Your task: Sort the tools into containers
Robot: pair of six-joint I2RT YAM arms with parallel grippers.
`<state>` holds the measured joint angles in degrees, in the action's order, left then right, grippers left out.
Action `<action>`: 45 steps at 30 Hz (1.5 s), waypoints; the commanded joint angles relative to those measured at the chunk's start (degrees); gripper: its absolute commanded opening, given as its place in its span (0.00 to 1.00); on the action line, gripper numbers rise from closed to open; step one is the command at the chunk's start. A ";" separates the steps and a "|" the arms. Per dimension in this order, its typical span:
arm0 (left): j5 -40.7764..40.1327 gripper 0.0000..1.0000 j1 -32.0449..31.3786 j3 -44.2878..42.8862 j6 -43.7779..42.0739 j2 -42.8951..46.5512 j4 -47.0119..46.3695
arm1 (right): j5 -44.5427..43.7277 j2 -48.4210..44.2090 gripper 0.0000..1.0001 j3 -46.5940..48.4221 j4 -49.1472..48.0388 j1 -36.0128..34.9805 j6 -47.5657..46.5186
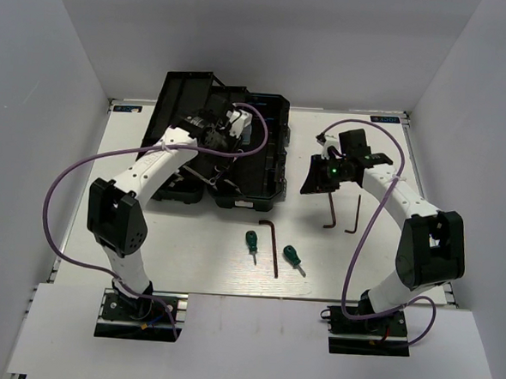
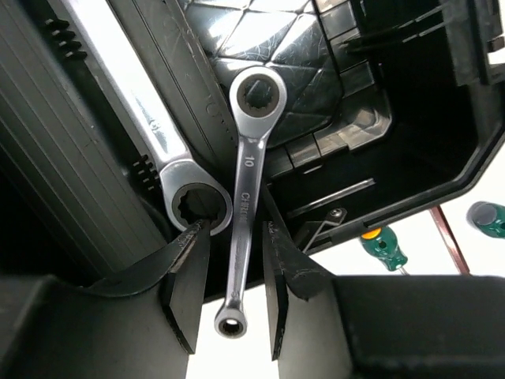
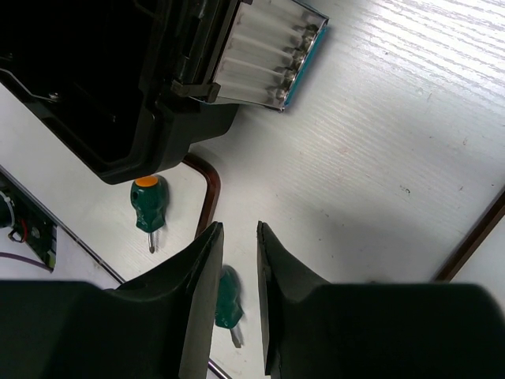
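The left pincer [image 2: 235,230] stands part open astride the short wrench [image 2: 245,189]. A slim gap shows on each side of the shaft, so it grips nothing. The wrench's ring end lies over the toolbox [image 2: 371,118] floor, and its small end pokes past the box's rim at lower centre of the left wrist view. The longer wrench [image 2: 154,130] runs to the upper left along the box wall.

The right pincer [image 3: 239,230] hangs over bare worktop [image 3: 371,158], its jaws a narrow slit apart and empty. In its wrist view the box corner crowds the upper left, and a hex key [image 3: 210,185] bends just beside it. One green screwdriver [image 3: 147,201] lies left of the jaws, and another screwdriver [image 3: 227,304] shows through the slit.

From above, two further hex keys [image 1: 331,213] [image 1: 356,217] lie just below this pincer. White walls [image 1: 54,74] close three sides.
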<state>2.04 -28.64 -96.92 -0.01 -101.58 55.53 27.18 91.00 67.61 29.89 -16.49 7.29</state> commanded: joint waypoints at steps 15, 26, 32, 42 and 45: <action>-2.22 0.26 -0.80 -0.28 0.01 -2.04 -0.68 | 1.21 -2.58 0.30 -0.38 -0.36 1.02 0.44; -5.46 0.12 0.78 -6.69 8.00 -5.46 -2.88 | 1.39 -3.37 0.30 -1.17 -0.27 1.29 -0.17; -12.32 0.12 1.31 -14.69 10.21 -11.61 -1.48 | 1.38 -4.34 0.30 -2.48 -0.09 1.29 -0.52; -14.17 0.38 2.54 -16.98 11.96 -14.87 -1.47 | 0.95 -5.92 0.30 -4.24 0.26 1.64 -1.22; -14.17 0.63 2.54 -16.98 11.96 -14.35 -2.00 | 0.33 -5.66 0.37 -4.16 0.43 1.64 -1.84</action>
<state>-10.13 -26.35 -112.27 12.01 -116.90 52.95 27.38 86.98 63.72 30.20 -15.35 6.85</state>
